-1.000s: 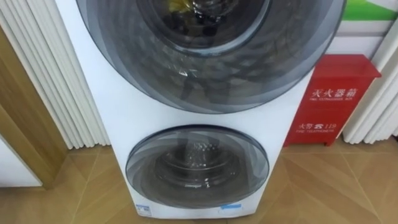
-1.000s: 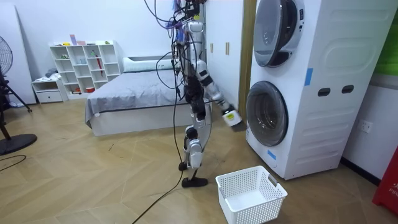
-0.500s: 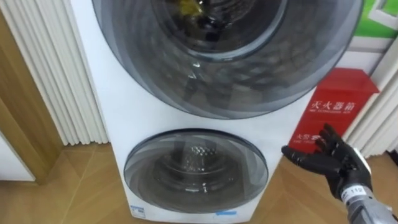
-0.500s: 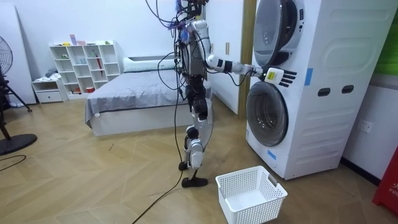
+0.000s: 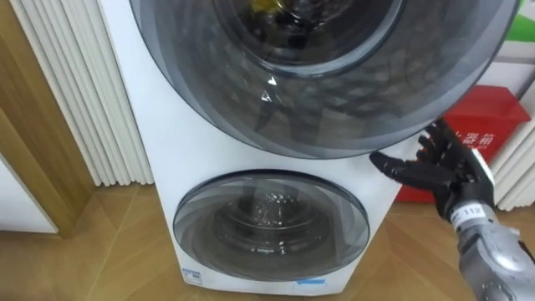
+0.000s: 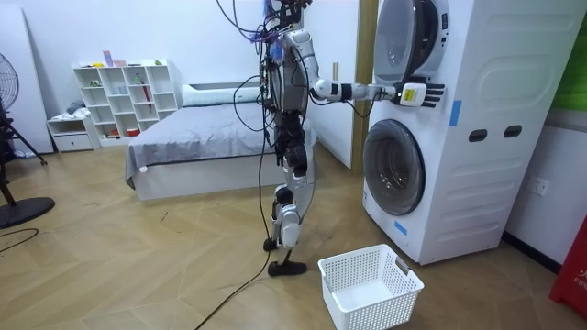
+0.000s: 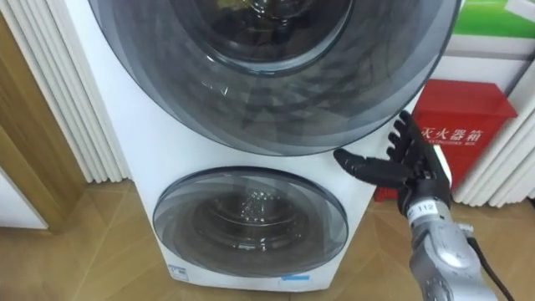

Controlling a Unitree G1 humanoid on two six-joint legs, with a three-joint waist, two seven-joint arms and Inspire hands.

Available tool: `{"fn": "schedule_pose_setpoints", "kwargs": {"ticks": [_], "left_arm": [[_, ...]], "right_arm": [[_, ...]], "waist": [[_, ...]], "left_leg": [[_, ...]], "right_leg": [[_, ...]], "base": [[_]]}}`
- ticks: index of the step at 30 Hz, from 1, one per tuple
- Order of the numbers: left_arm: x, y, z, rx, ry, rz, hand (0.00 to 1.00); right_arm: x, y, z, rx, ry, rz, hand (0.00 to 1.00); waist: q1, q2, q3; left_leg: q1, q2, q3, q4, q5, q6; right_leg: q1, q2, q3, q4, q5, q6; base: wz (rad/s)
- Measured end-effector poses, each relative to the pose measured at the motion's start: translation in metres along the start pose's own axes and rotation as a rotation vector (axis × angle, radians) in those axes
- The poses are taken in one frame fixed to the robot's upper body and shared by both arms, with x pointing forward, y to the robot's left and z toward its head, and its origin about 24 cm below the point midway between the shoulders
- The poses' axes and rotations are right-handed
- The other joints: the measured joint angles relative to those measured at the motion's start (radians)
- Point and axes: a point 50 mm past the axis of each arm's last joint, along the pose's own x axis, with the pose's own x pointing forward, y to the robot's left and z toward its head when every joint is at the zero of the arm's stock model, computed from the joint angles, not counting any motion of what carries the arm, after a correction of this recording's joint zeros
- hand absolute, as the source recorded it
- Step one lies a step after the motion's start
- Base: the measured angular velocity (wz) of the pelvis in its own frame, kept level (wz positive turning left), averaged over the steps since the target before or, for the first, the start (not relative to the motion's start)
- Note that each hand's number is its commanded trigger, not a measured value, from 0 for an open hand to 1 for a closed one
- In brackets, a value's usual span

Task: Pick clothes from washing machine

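A white stacked washing machine (image 6: pixel 459 137) stands in front of me, with a large round dark glass door (image 5: pixel 334 75) above and a smaller round door (image 5: pixel 272 226) below, the upper one ajar, the lower one closed. Something yellow and dark shows behind the upper glass (image 5: pixel 267 8). My right hand (image 5: pixel 439 167) is raised beside the lower right rim of the upper door, fingers spread and straight, holding nothing. The same right hand (image 6: pixel 424 93) reaches the machine's front at arm's length in the room view.
A white laundry basket (image 6: pixel 370 286) sits empty on the wood floor by my feet. A red fire-extinguisher box (image 5: pixel 481 138) stands right of the machine, white pleated panels (image 5: pixel 79 100) to its left. A bed (image 6: pixel 202 147) lies behind me.
My right arm rose from hanging low to stretched out level, and the hand climbed to the upper door's lower right rim. My head view shifted slightly up and closer.
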Motion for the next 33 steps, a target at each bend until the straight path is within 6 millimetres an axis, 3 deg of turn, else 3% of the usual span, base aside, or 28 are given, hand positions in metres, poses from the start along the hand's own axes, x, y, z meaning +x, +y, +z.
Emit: {"fn": "schedule_pose_setpoints", "kwargs": {"ticks": [8,13,23,24,25,26,27,28,29,30,31,33], "left_arm": [[0.001,0.001,0.007,0.008,-0.016,-0.001,0.00],[0.001,0.008,0.007,0.015,-0.017,0.017,0.00],[0.002,0.001,0.022,0.066,-0.060,0.011,0.00],[0.002,0.000,0.022,0.071,-0.063,0.010,0.00],[0.002,-0.001,0.023,0.075,-0.068,0.009,0.00],[0.002,0.000,0.024,0.076,-0.074,0.009,0.00],[0.002,0.006,0.022,0.072,-0.082,0.027,0.00],[0.002,0.014,0.016,0.085,-0.066,0.054,0.00],[0.003,0.013,0.013,0.097,-0.050,0.055,0.00],[0.003,0.012,0.010,0.118,-0.035,0.054,0.00],[0.003,0.010,0.012,0.132,-0.043,0.047,0.00],[0.003,0.011,0.013,0.149,-0.050,0.057,0.00]], "right_arm": [[0.000,0.003,0.012,-0.056,-0.027,0.018,0.00],[-0.001,0.012,0.029,-0.184,-0.066,0.068,0.00],[-0.007,0.023,0.045,-0.302,-0.110,0.129,0.00],[-0.008,0.026,0.043,-0.307,-0.105,0.145,0.00],[-0.008,0.029,0.041,-0.313,-0.091,0.160,0.00],[-0.009,0.031,0.040,-0.319,-0.089,0.172,0.00],[-0.010,0.038,0.044,-0.332,-0.110,0.210,0.00],[-0.015,0.047,0.056,-0.332,-0.169,0.253,0.00],[-0.017,0.047,0.058,-0.333,-0.180,0.260,0.00],[-0.018,0.048,0.057,-0.329,-0.176,0.265,0.00],[-0.018,0.048,0.057,-0.332,-0.177,0.266,0.00],[-0.017,0.045,0.058,-0.346,-0.171,0.257,0.00]], "waist": [[0.005,-0.002,0.0018],[0.005,-0.020,0.0100],[-0.010,-0.018,0.0043],[-0.013,-0.014,0.0027],[-0.012,-0.004,0.0024],[-0.013,0.002,0.0037],[-0.003,-0.001,-0.0068],[0.001,-0.023,-0.0054],[-0.011,-0.009,-0.0047],[-0.033,-0.006,-0.0056],[-0.034,-0.010,-0.0031],[-0.032,-0.013,-0.0024]], "left_leg": [[0.001,0.002,0.002,0.000,0.000,0.000],[0.001,0.002,0.005,0.000,0.000,0.000],[0.007,0.008,0.001,0.001,0.000,0.000],[0.021,0.020,-0.021,-0.001,0.001,0.000],[0.044,0.037,-0.085,-0.006,0.004,0.000],[0.053,0.050,-0.125,-0.009,0.004,-0.001],[0.050,0.070,-0.162,-0.010,0.002,-0.005],[0.041,0.071,-0.159,-0.009,-0.018,-0.041],[0.050,0.093,-0.154,-0.008,-0.039,-0.073],[0.062,0.110,-0.096,-0.017,-0.046,-0.097],[0.057,0.117,-0.045,-0.032,-0.036,-0.108],[0.035,0.125,-0.015,-0.029,-0.026,-0.095]], "right_leg": [[-0.003,0.001,0.000,0.000,0.000,0.000],[-0.009,0.004,0.008,0.002,0.000,0.000],[-0.022,0.014,0.024,0.026,0.000,0.000],[-0.033,0.015,0.014,0.064,0.000,0.000],[-0.078,0.032,-0.012,0.166,-0.006,-0.003],[-0.113,0.049,-0.003,0.199,-0.030,-0.009],[-0.162,0.092,0.058,0.078,-0.004,-0.052],[-0.200,0.085,0.033,-0.036,0.186,-0.076],[-0.193,0.097,0.018,-0.017,0.173,-0.074],[-0.177,0.102,-0.009,-0.006,0.171,-0.077],[-0.167,0.101,-0.007,-0.003,0.171,-0.077],[-0.161,0.101,-0.014,-0.003,0.170,-0.076]], "base": [[-0.03],[-0.09],[-0.10],[-0.30],[-0.41],[-0.76],[-0.88],[-0.69],[-0.08],[0.27],[0.29],[0.16]]}}
